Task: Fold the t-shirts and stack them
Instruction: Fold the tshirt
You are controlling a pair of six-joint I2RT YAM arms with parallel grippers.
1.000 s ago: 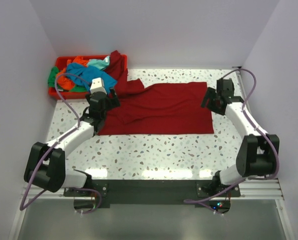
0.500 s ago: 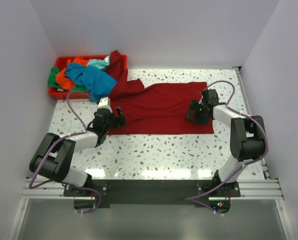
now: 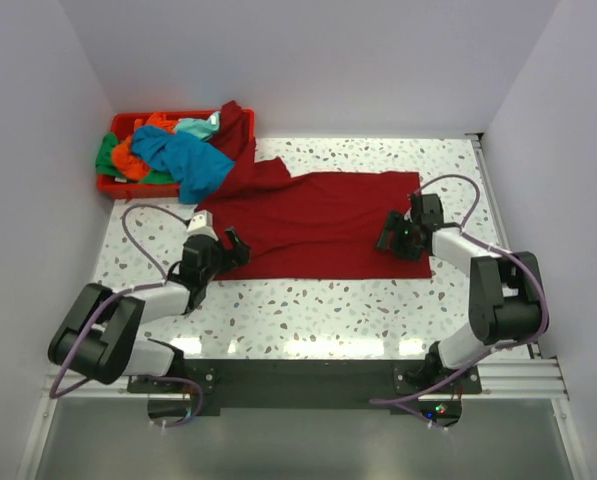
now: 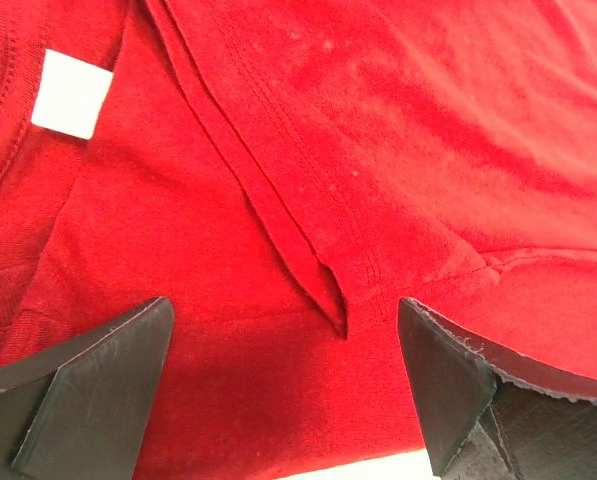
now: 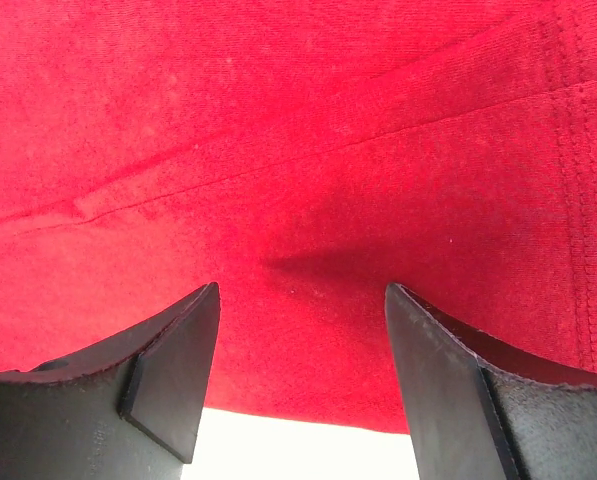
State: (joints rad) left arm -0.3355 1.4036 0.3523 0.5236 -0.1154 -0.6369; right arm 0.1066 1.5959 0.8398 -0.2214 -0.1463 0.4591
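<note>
A large dark red t-shirt [image 3: 323, 220] lies spread on the speckled table, one end trailing up to the red bin. My left gripper [image 3: 230, 250] is open, low over the shirt's near-left corner; the left wrist view shows red cloth [image 4: 308, 180], a sleeve hem and a white label [image 4: 70, 92] beyond its left finger. My right gripper [image 3: 390, 238] is open, low over the shirt's near-right edge; red cloth [image 5: 298, 150] fills the right wrist view above the white table. A teal blue t-shirt [image 3: 183, 158], an orange one [image 3: 128, 160] and a green one [image 3: 105, 155] lie piled in the bin.
The red plastic bin [image 3: 106, 184] stands at the table's back left corner. White walls close in the left, back and right. The table's near edge and the arm bases lie at the bottom of the top view.
Both grippers have come down and toward the near edge of the red shirt. The left moved off the bin side to the near-left corner; the right moved in from the right edge.
</note>
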